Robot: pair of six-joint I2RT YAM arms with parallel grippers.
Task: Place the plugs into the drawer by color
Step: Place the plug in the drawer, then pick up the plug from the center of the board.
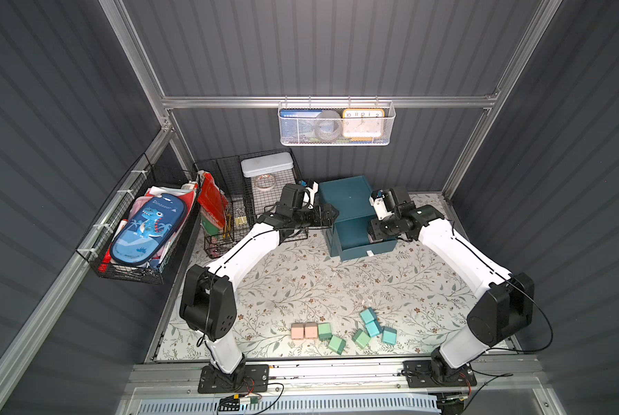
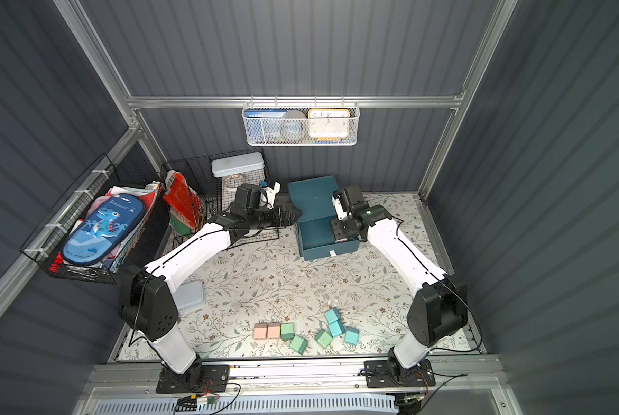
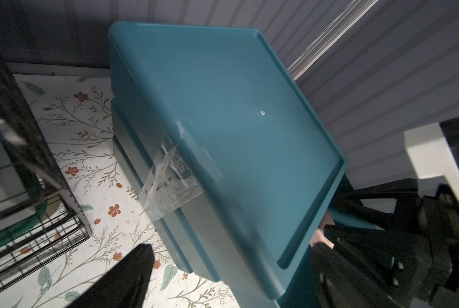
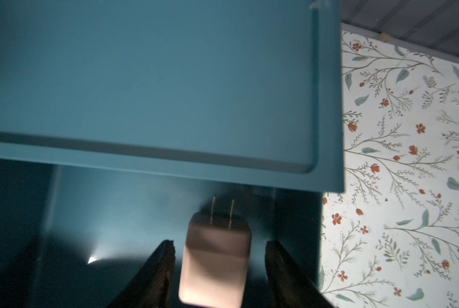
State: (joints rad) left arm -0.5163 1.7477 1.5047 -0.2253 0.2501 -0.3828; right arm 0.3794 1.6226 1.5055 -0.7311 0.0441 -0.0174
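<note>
One pink plug (image 4: 214, 266) lies free between the right gripper's (image 4: 220, 243) parted jaws in the open drawer (image 1: 351, 251); eight plugs (image 1: 336, 344) wait well in front of the drawer, and the left gripper (image 1: 329, 215) gapes empty beside it.

Both top views look sharp, evenly lit from above, edges bowing. Wrist views run dim and smeared; glare glints lower left inside the drawer (image 4: 116, 229).

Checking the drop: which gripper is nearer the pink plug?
Right. The right gripper straddles the pink plug in the drawer; the left gripper is on the far side of the cabinet.
</note>
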